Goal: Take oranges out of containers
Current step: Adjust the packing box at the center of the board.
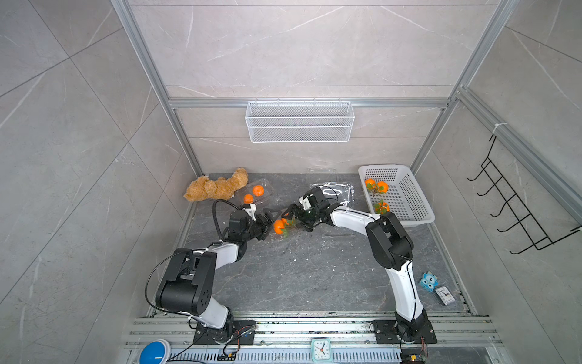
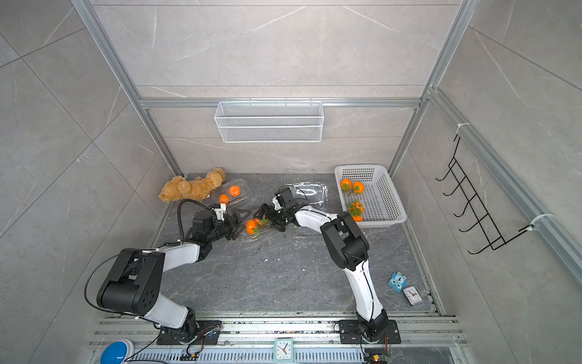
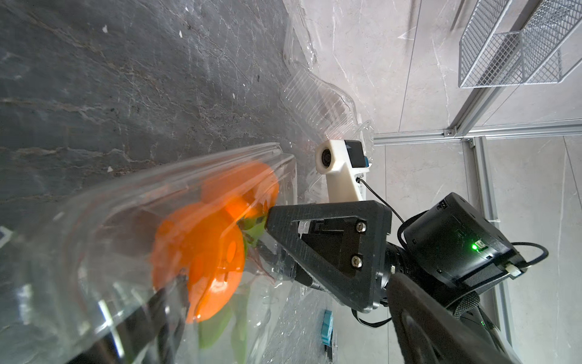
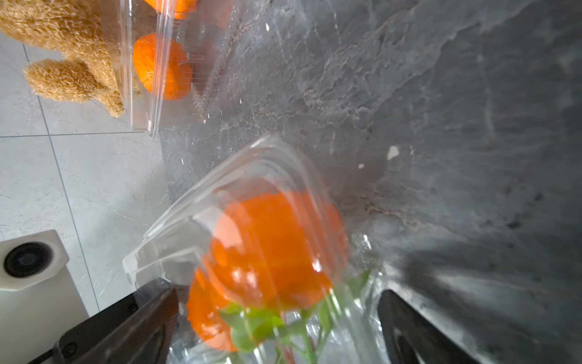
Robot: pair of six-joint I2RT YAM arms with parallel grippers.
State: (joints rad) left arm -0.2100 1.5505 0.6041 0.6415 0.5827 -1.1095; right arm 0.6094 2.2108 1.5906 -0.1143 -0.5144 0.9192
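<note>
Mid-table lies a clear clamshell container holding two leafy oranges. My left gripper is open at its left end. My right gripper faces it from the right, open, jaws wide on either side of the box's end. A second container with two oranges lies shut beside the teddy bear. Empty open containers lie behind the right arm. More oranges lie in the white basket.
A wire-mesh basket hangs on the back wall and a black hook rack on the right wall. A blue toy and a small clock lie at the table's front right.
</note>
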